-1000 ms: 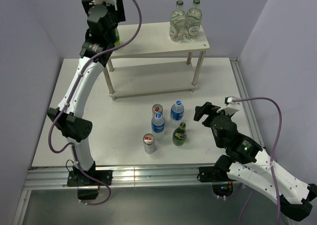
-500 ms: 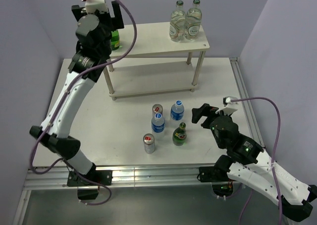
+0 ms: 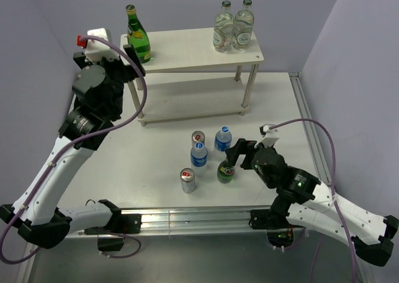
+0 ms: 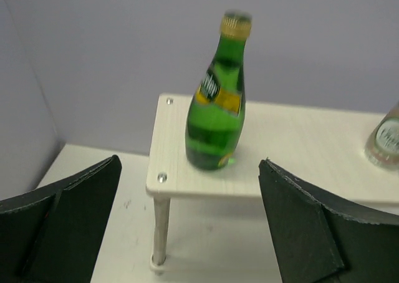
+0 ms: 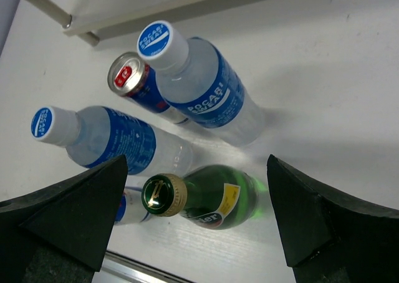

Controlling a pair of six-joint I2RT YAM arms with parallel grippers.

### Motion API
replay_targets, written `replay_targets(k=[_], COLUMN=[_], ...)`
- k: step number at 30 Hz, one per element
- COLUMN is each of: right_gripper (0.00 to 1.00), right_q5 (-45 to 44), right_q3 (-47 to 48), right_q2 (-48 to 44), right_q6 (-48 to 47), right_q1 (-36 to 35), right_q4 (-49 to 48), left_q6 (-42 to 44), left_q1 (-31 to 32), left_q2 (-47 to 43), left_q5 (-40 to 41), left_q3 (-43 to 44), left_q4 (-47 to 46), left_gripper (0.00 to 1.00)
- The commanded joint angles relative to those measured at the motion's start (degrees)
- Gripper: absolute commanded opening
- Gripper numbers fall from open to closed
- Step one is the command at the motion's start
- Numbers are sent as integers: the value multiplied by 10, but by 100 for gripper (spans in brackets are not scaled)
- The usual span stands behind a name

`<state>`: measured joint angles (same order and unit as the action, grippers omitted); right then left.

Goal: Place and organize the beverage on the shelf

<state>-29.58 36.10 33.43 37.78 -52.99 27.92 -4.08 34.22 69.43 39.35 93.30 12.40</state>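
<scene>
1. Farthest out in front of the shelf [image 3: 187, 49] stands a silver-blue can [image 3: 187, 179]. It is upright on the white table [image 3: 143, 164].
2. A little closer to the shelf stands a green bottle [image 5: 215, 202] with a yellow label and a gold cap. The right gripper [image 5: 196, 199] hangs over it. Its two fingers are wide apart, one on each side of the bottle. They do not touch the bottle and they hold nothing.
3. Next toward the shelf is a water bottle [image 3: 199, 156] with a blue cap.
4. Then come a second can [image 3: 198, 138] and a second water bottle [image 3: 223, 139], side by side. Of the five, they stand nearest the front of the shelf. All five drinks stand close together on the table, and none of them is on the shelf.
5. The left gripper [image 4: 190, 227] is just off the left end of the shelf, up by the top board. Its fingers are wide apart and hold nothing.
6. A second green bottle [image 3: 138, 37] stands upright on the top board, at the left end of the shelf. It is apart from the gripper.
7. At the right end of the shelf's top board stand two clear glass bottles [image 3: 232, 28] with green caps, right next to each other.
</scene>
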Motion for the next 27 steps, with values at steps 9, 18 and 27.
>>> replay_targets(k=[9,18,27], right_gripper=[98,78,3], right_q5=[-50,-110,-127], right_q3=[-1,-17,-6], right_q2=[100,134,166], right_q6=[48,77,84], right_q1=[-72,-83,-84], right_q4=[-47,-55,-45], left_q6=[-37,-27,-30], left_q1=[2,1,-4], left_q2=[-82,-109,-108], left_q5=[-5,-7,-23], left_q3=[-138,-180,-195], left_q4=[23,6,-4], left_gripper=[99,99,99])
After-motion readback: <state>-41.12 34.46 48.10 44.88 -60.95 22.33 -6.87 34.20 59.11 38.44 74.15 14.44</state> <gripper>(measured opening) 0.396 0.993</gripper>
